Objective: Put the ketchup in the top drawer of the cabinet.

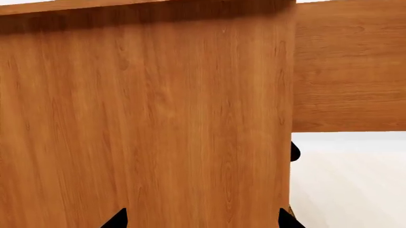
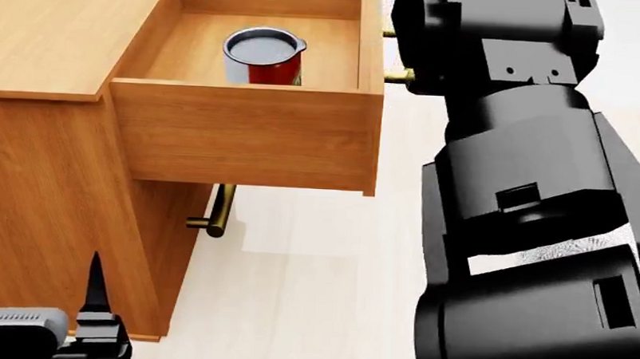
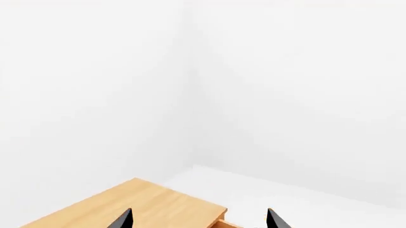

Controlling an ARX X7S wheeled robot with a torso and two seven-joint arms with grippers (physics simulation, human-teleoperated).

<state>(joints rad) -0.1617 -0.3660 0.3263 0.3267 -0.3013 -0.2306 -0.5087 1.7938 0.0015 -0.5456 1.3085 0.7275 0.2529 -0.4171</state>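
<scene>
the ketchup [image 2: 264, 56] stands upright inside the top drawer [image 2: 247, 133], which is pulled out from the cabinet [image 2: 43, 186], the can sitting on the drawer floor near the middle, silver lid up and red label showing. the left end effector [image 2: 38, 280] hangs low at the cabinet's side, well below and apart from the can, its two dark fingertips spread and gripping nothing; in the left wrist view those tips [image 1: 117, 219] frame a close wall of wood grain. the right arm [image 2: 523, 179] fills the right of the head view, reaching up beside the drawer's front, its end effector out of that view. the right wrist view shows its fingertips [image 3: 123, 219] apart, released, nothing between them, above a wooden top. a brass handle [image 2: 217, 212] on the lower drawer shows beneath the open one
</scene>
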